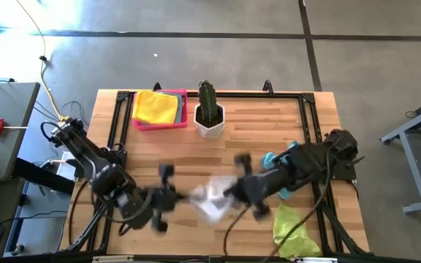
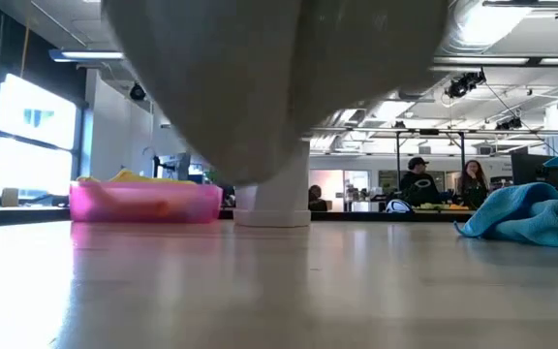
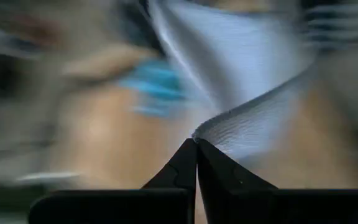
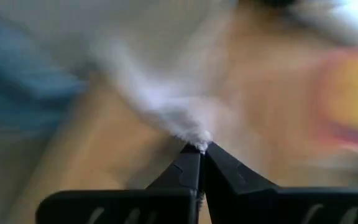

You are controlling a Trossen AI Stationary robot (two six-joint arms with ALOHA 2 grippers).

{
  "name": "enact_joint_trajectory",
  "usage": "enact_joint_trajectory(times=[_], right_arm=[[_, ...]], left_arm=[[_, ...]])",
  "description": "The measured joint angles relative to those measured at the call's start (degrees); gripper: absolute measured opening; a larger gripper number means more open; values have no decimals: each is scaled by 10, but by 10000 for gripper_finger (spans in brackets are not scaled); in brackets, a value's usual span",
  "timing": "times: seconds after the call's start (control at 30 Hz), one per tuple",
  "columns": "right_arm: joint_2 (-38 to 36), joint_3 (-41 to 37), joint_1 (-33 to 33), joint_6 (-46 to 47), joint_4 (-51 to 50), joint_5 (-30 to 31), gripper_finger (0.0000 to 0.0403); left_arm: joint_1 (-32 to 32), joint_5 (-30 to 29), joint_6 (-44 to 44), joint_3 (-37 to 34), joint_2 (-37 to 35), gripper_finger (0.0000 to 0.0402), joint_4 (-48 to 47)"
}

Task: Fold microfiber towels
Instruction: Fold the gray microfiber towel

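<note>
A grey microfiber towel hangs between my two grippers over the table's near middle; in the low view the grey towel fills the top of the picture, its lower edge above the tabletop. My left gripper and my right gripper are each shut on it. A yellow towel lies in the pink tray at the far left. A light blue towel lies crumpled on the table under my right arm, and a lime green towel lies near the front right edge. My left gripper pinches an edge of the grey towel between its two fingertips. The cloth rises away from the fingers and is off the table. My right gripper pinches a bunched bit of the grey towel between its fingertips, and the cloth spreads away from them, lifted.
A cactus in a white pot stands at the far middle next to the pink tray. A black frame runs along the table's edges. People sit in the room beyond the table.
</note>
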Motion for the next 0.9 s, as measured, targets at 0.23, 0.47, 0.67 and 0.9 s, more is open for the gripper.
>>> enact_joint_trajectory(times=[0.23,0.47,0.67,0.9], right_arm=[[-10,30,-10,29,1,385,0],[-5,26,-7,38,-11,-145,0],[-5,26,-6,54,-60,113,0],[-4,26,-13,85,-117,105,0]], left_arm=[[10,-283,37,1,-11,0,36],[3,130,36,0,-13,0,107],[7,-162,56,0,-15,0,74],[5,-108,57,0,-14,0,49]])
